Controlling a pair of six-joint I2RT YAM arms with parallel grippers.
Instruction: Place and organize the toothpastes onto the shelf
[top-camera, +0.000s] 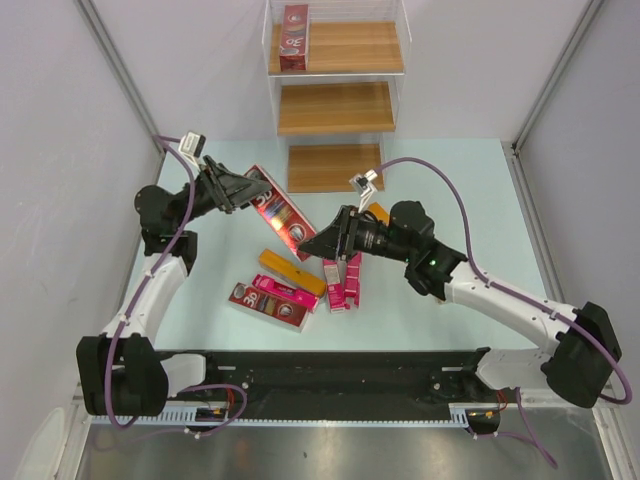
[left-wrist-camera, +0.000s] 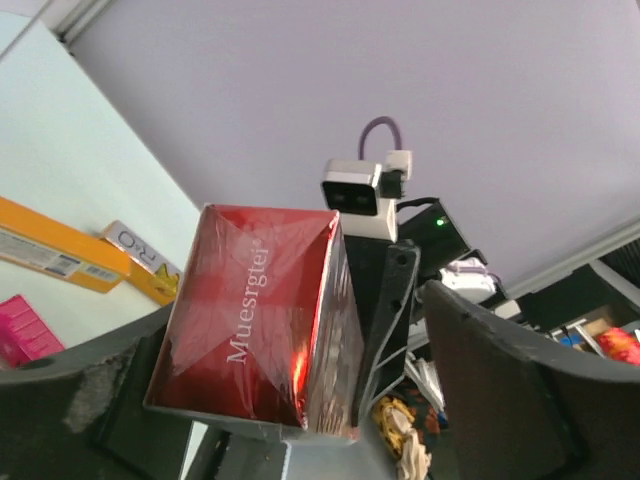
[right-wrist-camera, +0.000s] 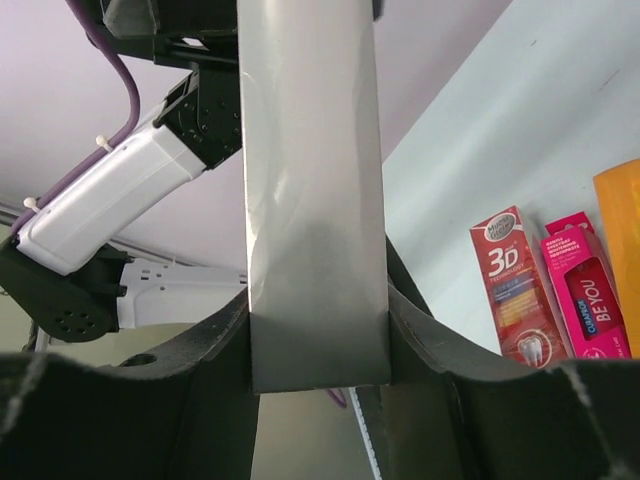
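Note:
A wide dark red toothpaste carton hangs above the table between both grippers. My right gripper is shut on its near end; in the right wrist view the carton's silvery face is clamped between both fingers. My left gripper is round the far end. In the left wrist view the carton's red end lies against the left finger, with a gap to the right finger. One dark red carton stands on the top tier of the shelf.
Loose cartons lie mid-table: an orange one, a dark red "3D" one with a pink one beside it, two pink ones, and an orange one behind my right wrist. Grey walls flank the table.

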